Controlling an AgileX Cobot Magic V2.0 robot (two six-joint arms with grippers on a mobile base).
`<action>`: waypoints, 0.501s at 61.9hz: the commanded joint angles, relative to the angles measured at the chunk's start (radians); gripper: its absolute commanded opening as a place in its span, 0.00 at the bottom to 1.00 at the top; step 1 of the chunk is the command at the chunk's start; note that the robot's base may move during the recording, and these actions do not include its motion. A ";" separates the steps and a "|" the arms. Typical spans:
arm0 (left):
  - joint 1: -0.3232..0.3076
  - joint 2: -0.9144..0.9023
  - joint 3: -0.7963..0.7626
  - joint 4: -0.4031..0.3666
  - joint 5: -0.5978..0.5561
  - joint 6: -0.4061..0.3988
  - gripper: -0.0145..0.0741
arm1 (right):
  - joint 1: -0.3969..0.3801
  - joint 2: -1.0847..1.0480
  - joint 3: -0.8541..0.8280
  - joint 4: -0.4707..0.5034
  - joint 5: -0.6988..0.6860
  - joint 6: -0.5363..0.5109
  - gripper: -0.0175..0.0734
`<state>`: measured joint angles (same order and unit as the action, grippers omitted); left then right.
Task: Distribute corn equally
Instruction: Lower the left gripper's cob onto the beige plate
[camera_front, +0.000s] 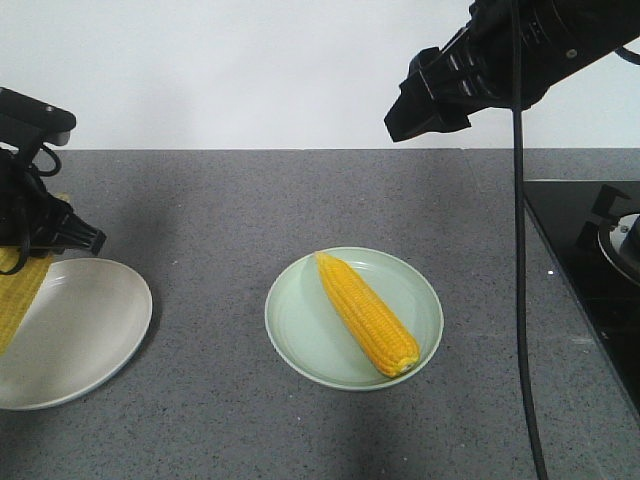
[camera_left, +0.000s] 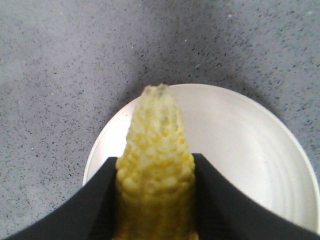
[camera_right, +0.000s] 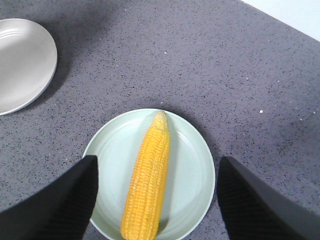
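Note:
One yellow corn cob (camera_front: 366, 314) lies diagonally on the pale green plate (camera_front: 300, 340) at the middle of the counter, also seen as the cob (camera_right: 148, 179) on that plate (camera_right: 192, 165) in the right wrist view. My left gripper (camera_front: 40, 235) at the far left is shut on a second corn cob (camera_left: 156, 170), held over the white plate (camera_left: 240, 150); its body (camera_front: 20, 295) hangs over that plate (camera_front: 85, 335). My right gripper (camera_front: 430, 95) hovers high above the green plate, open and empty (camera_right: 156, 175).
A black stovetop (camera_front: 590, 260) with a burner sits at the right edge of the grey speckled counter (camera_front: 220, 210). A black cable (camera_front: 520, 300) hangs down from the right arm in front of the counter. A white wall runs behind.

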<state>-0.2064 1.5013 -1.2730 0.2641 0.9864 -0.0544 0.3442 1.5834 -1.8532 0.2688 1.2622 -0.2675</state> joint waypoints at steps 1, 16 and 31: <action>0.004 -0.014 -0.023 0.017 -0.041 -0.001 0.16 | -0.005 -0.038 -0.028 0.009 0.029 0.002 0.71; 0.004 0.010 -0.023 0.016 -0.051 0.002 0.18 | -0.005 -0.038 -0.028 0.009 0.029 0.005 0.71; 0.004 0.029 -0.023 0.005 -0.048 -0.007 0.26 | -0.005 -0.038 -0.025 0.009 0.029 0.009 0.71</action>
<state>-0.2020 1.5589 -1.2730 0.2632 0.9736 -0.0510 0.3442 1.5834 -1.8532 0.2677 1.2622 -0.2621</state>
